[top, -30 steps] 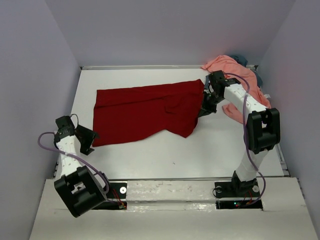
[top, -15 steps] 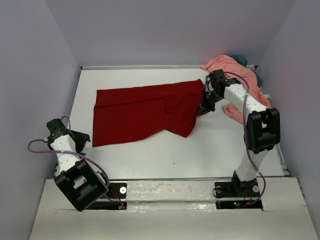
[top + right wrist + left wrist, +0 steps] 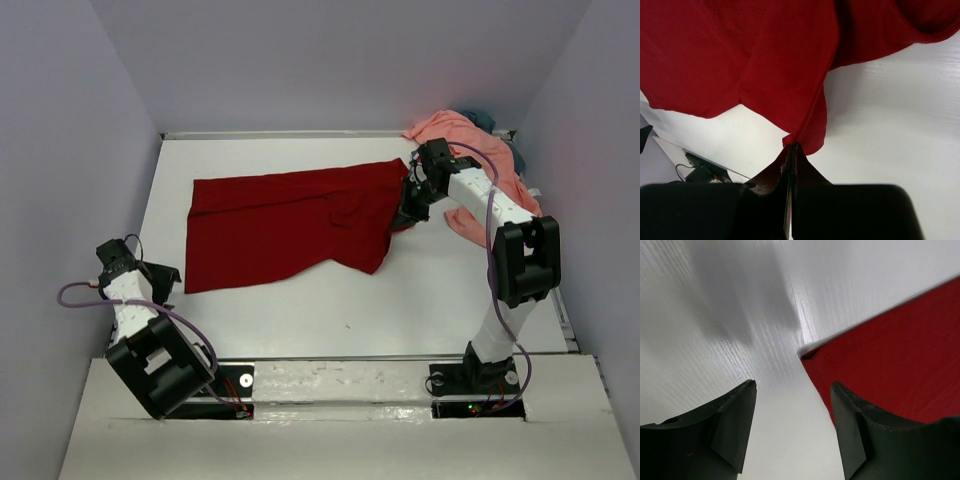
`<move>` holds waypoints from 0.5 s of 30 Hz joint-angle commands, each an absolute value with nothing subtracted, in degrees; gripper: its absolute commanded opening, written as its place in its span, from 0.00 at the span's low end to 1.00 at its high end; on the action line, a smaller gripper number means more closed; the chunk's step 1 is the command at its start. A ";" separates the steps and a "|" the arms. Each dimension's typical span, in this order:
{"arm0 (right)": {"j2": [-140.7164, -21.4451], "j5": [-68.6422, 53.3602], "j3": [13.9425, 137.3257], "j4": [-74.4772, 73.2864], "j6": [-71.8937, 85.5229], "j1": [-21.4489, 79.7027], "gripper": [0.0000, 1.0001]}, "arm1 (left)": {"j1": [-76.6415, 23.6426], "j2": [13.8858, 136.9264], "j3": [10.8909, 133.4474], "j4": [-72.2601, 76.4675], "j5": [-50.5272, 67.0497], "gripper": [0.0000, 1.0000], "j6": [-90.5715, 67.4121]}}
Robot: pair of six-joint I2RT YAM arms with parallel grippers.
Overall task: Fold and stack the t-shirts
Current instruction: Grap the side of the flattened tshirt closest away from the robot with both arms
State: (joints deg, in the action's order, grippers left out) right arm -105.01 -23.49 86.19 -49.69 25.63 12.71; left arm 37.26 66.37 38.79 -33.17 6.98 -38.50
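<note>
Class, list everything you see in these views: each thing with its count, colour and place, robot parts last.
dark red t-shirt: one, dark red, spread across the table's middle.
salmon pink t-shirt: one, pink, heaped in the far right corner.
blue-grey t-shirt: one, slate blue-grey, peeking from behind the pink heap.
table: one, white, under everything.
left gripper: one, black, open, by the red shirt's near-left corner.
right gripper: one, black, shut on the red shirt's right edge.

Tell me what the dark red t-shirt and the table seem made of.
The dark red t-shirt: soft matte cloth, probably cotton knit; it creases and drapes where the right gripper pinches it. The table: smooth white board, slightly glossy, perhaps laminate; fine grain lines and soft glare.
</note>
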 commanded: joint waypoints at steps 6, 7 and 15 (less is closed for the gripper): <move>-102.39 -25.75 86.57 -46.76 24.87 12.30 0.00 | 36.13 67.32 37.09 -30.06 6.95 0.69 -42.36; -102.22 -25.84 86.57 -46.67 24.96 12.30 0.00 | 35.69 67.41 37.35 -29.80 6.77 0.69 -42.62; -101.95 -26.98 86.31 -46.32 25.14 12.30 0.00 | 24.89 71.79 39.98 -26.19 3.00 0.64 -49.21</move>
